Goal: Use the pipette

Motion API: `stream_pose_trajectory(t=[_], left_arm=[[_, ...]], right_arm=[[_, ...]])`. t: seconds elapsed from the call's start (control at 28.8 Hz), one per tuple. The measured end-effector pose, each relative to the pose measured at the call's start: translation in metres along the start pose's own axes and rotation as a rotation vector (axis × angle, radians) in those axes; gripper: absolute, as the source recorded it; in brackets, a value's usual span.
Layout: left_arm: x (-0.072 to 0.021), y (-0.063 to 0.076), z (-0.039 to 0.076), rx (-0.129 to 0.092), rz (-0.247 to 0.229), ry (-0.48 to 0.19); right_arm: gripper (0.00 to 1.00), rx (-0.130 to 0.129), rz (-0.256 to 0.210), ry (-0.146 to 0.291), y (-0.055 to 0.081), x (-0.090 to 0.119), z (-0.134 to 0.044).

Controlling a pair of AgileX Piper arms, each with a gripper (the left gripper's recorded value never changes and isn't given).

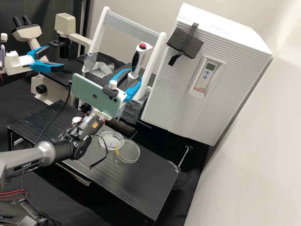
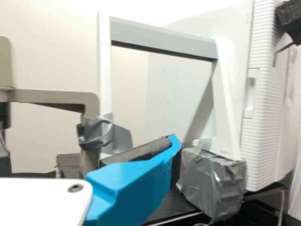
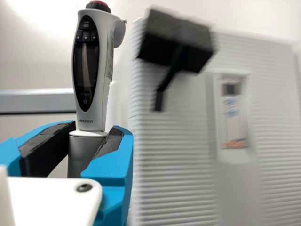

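Right gripper (image 1: 129, 82) clamped on pipette (image 1: 138, 58), held upright beside white frame (image 1: 131, 29); white cabinet (image 1: 200, 72) near; left gripper (image 1: 54, 58) spread wide, empty, in front of microscope (image 1: 44, 88); petri dishes (image 1: 111, 139) on black platform (image 1: 141, 185).

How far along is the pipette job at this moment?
Done: the right gripper is shut on the pipette, held upright. In hand: it hangs beside the white frame, above the bench. To do: bringing it to the petri dishes; the left gripper is open, empty.
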Motion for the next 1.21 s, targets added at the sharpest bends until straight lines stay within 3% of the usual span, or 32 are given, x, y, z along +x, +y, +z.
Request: stream_pose_trajectory(t=[0.17, 0.35, 0.49, 0.59, 0.8, 0.97, 1.21], left_arm=[[0.0005, -0.001, 0.004, -0.004, -0.004, -0.013], [0.0009, -0.003, 0.007, -0.009, -0.007, -0.022], [0.0011, -0.003, 0.009, -0.012, -0.008, -0.028], [-0.0005, -0.005, 0.008, -0.023, -0.011, -0.015], [-0.0088, -0.013, -0.002, -0.023, -0.041, 0.022], [-0.0139, -0.016, -0.009, -0.021, -0.054, 0.052], [-0.0141, -0.016, -0.010, -0.021, -0.053, 0.054]], right_arm=[[0.00, -0.012, 0.096, -0.032, 0.017, -0.003, 0.006], [0.00, -0.042, 0.125, -0.062, 0.023, -0.005, 0.012], [0.00, -0.046, 0.119, -0.067, 0.022, -0.007, 0.014], [0.00, -0.020, 0.102, -0.055, 0.019, -0.006, 0.012], [0.00, 0.012, 0.039, -0.038, 0.005, -0.002, 0.010], [0.00, 0.024, 0.019, -0.023, 0.000, -0.001, 0.007], [0.00, 0.033, 0.006, -0.012, -0.003, -0.001, 0.004]])
